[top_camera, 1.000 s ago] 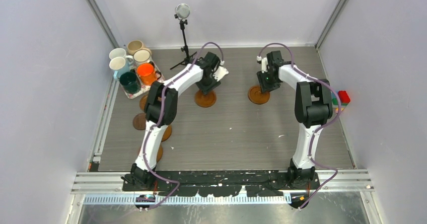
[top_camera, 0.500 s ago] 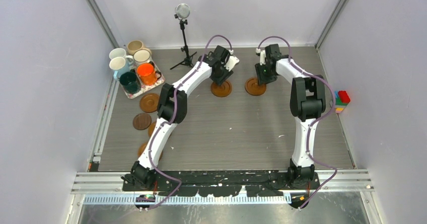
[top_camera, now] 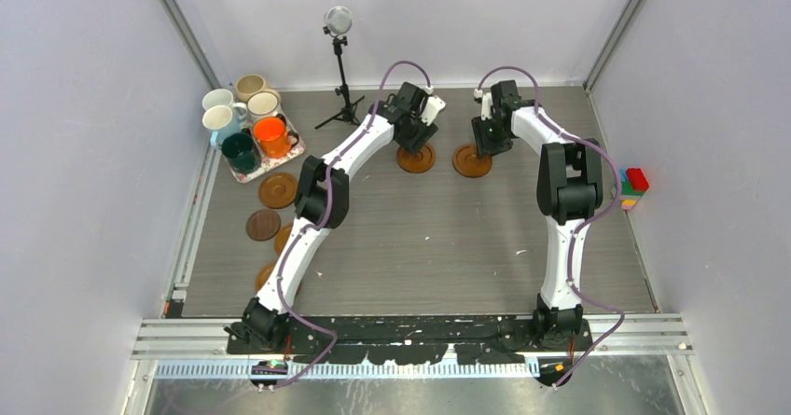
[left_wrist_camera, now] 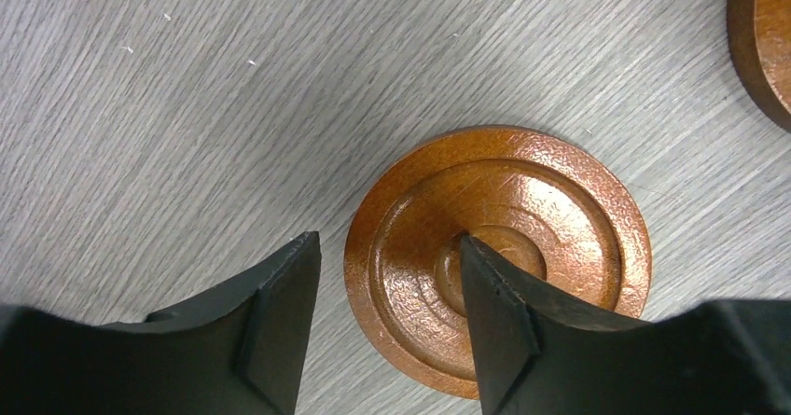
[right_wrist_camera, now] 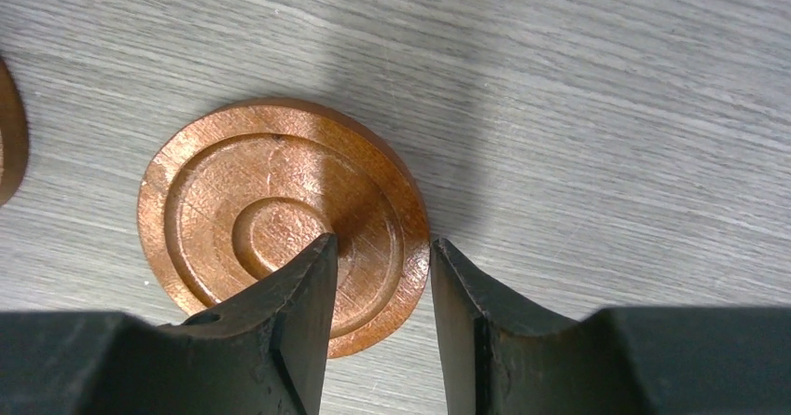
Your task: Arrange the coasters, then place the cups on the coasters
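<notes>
The left gripper (left_wrist_camera: 387,242) stands open astride the rim of one coaster (left_wrist_camera: 560,210), holding nothing; the right gripper (right_wrist_camera: 383,242) straddles the second coaster (right_wrist_camera: 233,191) at its rim, clamped or not I can't tell. They lie side by side, far across the table (top_camera: 420,247); a finger snagging as it lifts could drag one askew

My left coaster (left_wrist_camera: 560,200) is glossy orange-brown with concentric rings; my right coaster (right_wrist_camera: 233,191) a paler copper, ringed likewise. The table (left_wrist_camera: 140,107) is streaked grey woodgrain, my fingers (left_wrist_camera: 270,331) matte black, one mug (top_camera: 272,135) bright orange
</notes>
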`<state>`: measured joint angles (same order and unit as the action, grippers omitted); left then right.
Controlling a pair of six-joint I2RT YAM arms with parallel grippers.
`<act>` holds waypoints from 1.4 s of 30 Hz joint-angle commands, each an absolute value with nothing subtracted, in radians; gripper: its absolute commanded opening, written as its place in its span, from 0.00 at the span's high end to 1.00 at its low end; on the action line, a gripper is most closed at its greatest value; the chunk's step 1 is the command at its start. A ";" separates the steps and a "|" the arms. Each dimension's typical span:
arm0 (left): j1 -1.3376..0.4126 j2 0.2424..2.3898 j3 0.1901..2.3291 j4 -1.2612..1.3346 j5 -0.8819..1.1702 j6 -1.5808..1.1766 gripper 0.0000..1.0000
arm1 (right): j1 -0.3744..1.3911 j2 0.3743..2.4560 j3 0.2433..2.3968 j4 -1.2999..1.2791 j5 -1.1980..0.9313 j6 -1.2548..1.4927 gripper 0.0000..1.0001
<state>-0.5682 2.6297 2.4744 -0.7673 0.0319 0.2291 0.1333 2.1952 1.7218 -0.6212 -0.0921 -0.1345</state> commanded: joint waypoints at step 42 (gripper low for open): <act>-0.433 2.635 2.519 -0.659 0.467 -0.106 0.30 | 0.137 2.018 1.734 -0.732 -0.207 -0.106 0.49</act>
<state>-0.4355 2.6354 2.4683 -0.7322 0.3454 -0.0288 0.1356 2.0705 1.7302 -0.7391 -0.2016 -0.0963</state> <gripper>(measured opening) 0.702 0.514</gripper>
